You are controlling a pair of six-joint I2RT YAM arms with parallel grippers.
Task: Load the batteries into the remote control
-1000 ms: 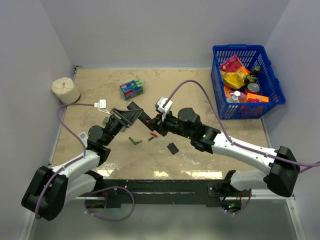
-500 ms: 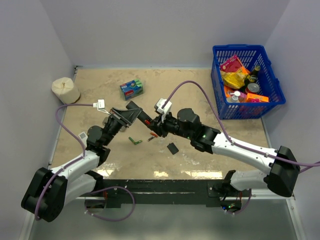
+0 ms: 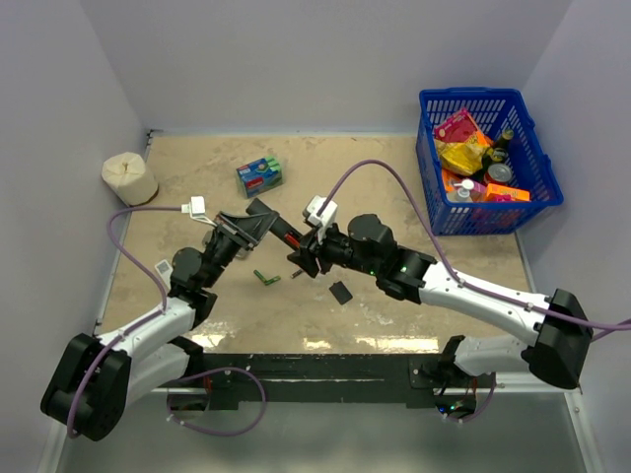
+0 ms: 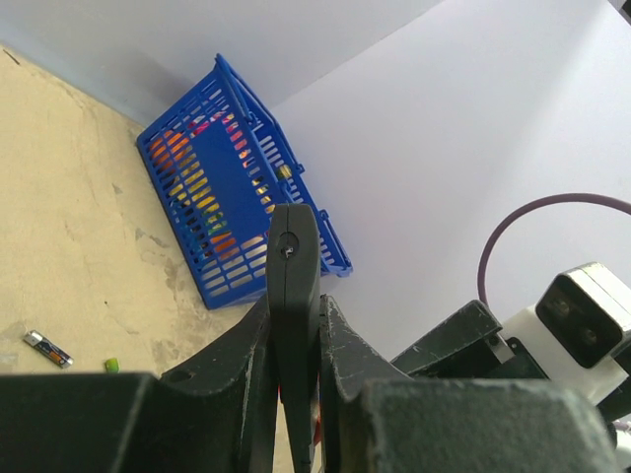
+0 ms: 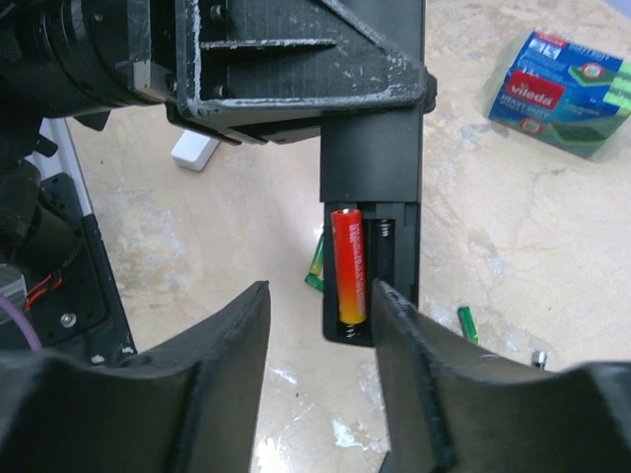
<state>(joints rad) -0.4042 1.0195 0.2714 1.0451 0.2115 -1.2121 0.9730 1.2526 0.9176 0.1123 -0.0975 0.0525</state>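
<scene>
Left gripper (image 3: 254,225) of mine is clamped on the remote control (image 5: 370,163), holding it off the table (image 3: 414,187) with its open battery bay facing my right wrist camera. One orange-red battery (image 5: 348,264) lies in one slot; the slot beside it shows its spring. My right gripper (image 5: 320,296) stands spread at the bay's end, gripping nothing. On the table below lie a green battery (image 5: 467,322) and the black back cover (image 3: 341,292).
</scene>
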